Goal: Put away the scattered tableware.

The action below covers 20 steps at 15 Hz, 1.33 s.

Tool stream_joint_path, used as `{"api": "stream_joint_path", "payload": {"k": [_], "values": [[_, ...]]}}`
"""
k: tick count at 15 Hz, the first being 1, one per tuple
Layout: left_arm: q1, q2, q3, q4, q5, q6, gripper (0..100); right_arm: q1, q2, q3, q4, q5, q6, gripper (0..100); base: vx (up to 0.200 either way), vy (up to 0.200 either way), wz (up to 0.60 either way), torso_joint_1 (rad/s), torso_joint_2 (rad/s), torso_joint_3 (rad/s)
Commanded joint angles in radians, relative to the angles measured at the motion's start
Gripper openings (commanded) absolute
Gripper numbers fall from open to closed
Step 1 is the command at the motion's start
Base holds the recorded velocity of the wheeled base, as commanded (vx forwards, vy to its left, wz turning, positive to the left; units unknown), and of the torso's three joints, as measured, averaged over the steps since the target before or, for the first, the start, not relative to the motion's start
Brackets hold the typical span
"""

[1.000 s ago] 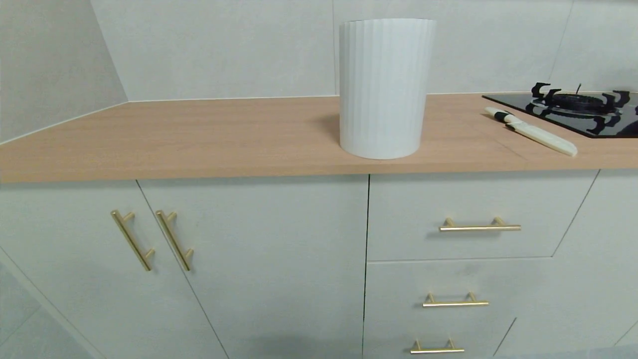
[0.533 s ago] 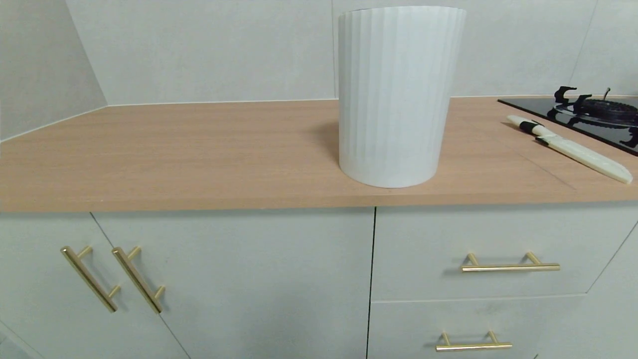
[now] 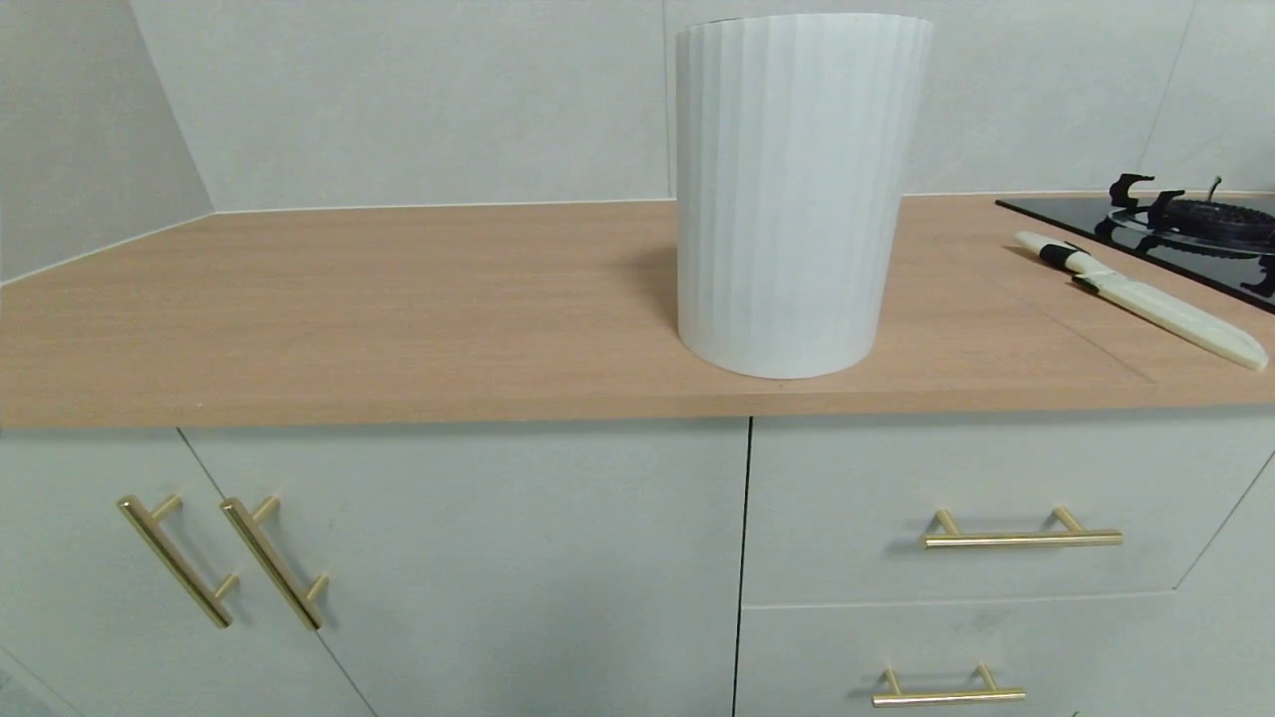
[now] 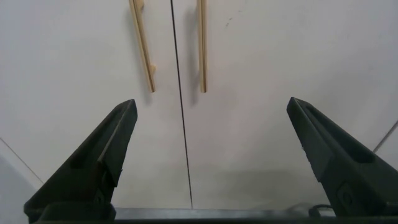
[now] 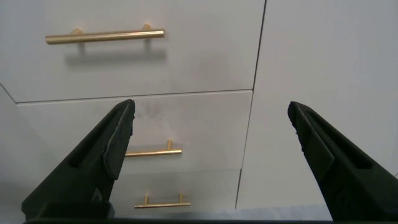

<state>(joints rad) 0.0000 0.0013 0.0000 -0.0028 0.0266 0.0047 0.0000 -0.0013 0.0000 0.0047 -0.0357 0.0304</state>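
Observation:
A tall white ribbed container (image 3: 792,189) stands on the wooden countertop (image 3: 398,299) near its front edge. To its right lies a cream knife (image 3: 1146,299) with a black band on its handle, beside the hob. My left gripper (image 4: 211,118) is open and faces the cabinet doors below the counter, with nothing between its fingers. My right gripper (image 5: 211,118) is open too, held in front of the drawer fronts, also with nothing in it.
A black gas hob (image 3: 1185,229) sits at the far right of the counter. Two cabinet doors with brass handles (image 3: 224,558) are below left, drawers with brass handles (image 3: 1021,538) below right. Tiled walls close the back and left.
The head camera moved closer to the counter over the last second; the container and knife appear larger. Nothing on the counter has moved.

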Motion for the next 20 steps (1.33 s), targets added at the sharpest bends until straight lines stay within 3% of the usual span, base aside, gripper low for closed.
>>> {"api": "stream_joint_path", "payload": {"k": [1, 6, 20], "values": [[0.0, 0.0, 0.0, 0.0, -0.001, -0.002, 100, 0.0, 0.001, 0.0, 0.0, -0.001, 0.0, 100, 0.0, -0.2, 0.0, 0.002, 0.0, 0.002], [0.0, 0.002, 0.0, 0.0, -0.001, -0.003, 100, 0.0, 0.001, 0.0, 0.0, -0.001, 0.0, 100, 0.0, -0.2, 0.0, 0.003, 0.0, 0.003], [0.0, 0.0, 0.0, 0.0, -0.001, -0.006, 100, 0.0, 0.001, 0.0, 0.0, -0.003, 0.002, 100, 0.0, 0.0, 0.0, 0.0, 0.0, 0.0]]}}
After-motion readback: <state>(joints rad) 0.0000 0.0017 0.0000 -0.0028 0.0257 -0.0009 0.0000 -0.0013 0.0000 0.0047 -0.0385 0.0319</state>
